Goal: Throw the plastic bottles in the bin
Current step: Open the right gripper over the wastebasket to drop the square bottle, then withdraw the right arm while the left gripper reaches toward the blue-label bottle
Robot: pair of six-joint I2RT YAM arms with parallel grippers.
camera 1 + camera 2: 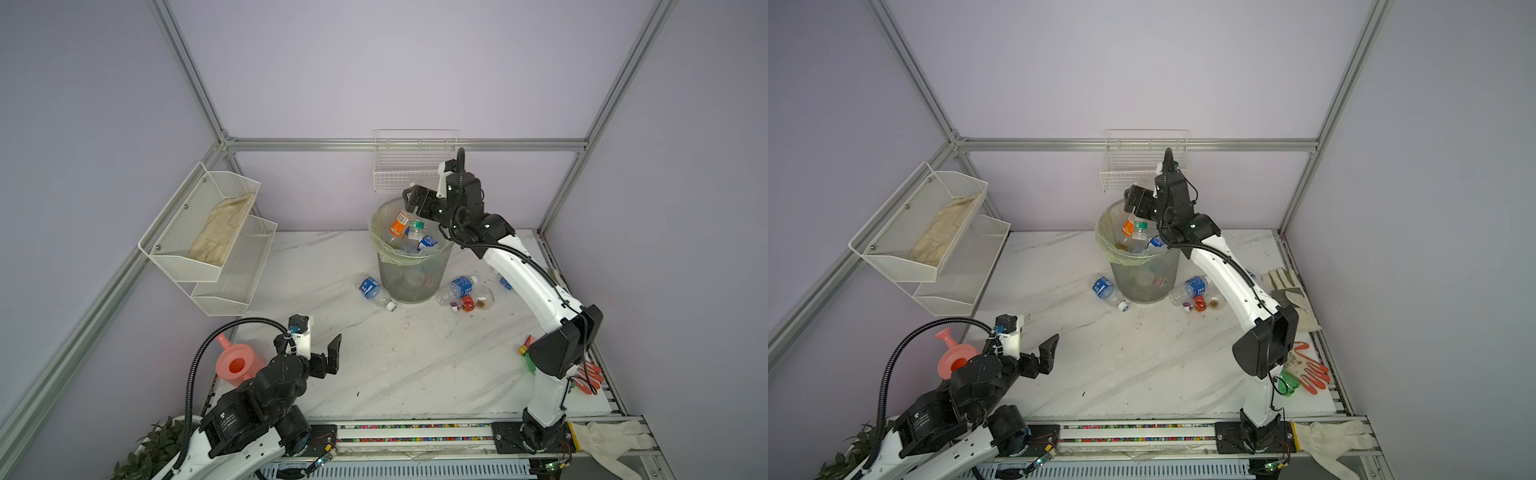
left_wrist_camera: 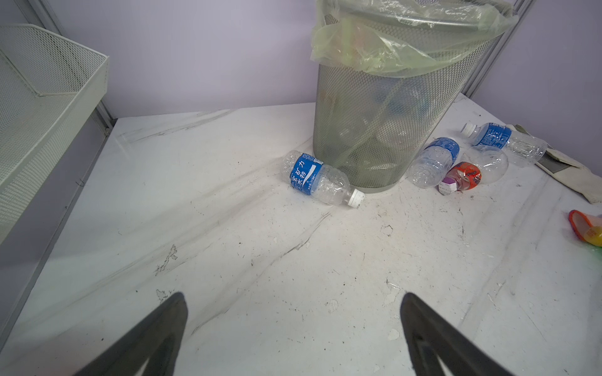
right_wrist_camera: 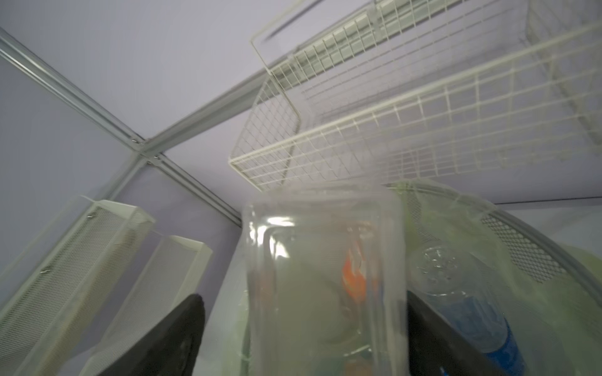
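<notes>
The right claw [image 1: 411, 199] hangs over the far rim of the bin [image 1: 409, 286] with its fingers apart. Only the right wrist view shows what sits between them: a clear bottle [image 3: 325, 276], blurred, with a gap to one finger, so it is not clamped. In both top views an orange-labelled bottle [image 1: 399, 224] lies tilted on the heap in the bin's mouth, just under that claw. Whether it is the same one I cannot tell.

The left claw [image 2: 293, 299] is spread wide above the bare counter [image 2: 228, 260], well apart from the bin. Its wrist view shows the bottles lying at the bin's foot. A blue-labelled bottle [image 2: 321, 179] lies just beside the bin on one side. On the other side lie a second blue bottle [image 2: 433, 159] and a red-labelled bottle [image 2: 465, 174]. Beyond them is a third blue bottle [image 2: 501, 140], mostly covered by the right arm in the top views. A green bottle [image 1: 1287, 382] by that arm's base shows in a top view.
</notes>
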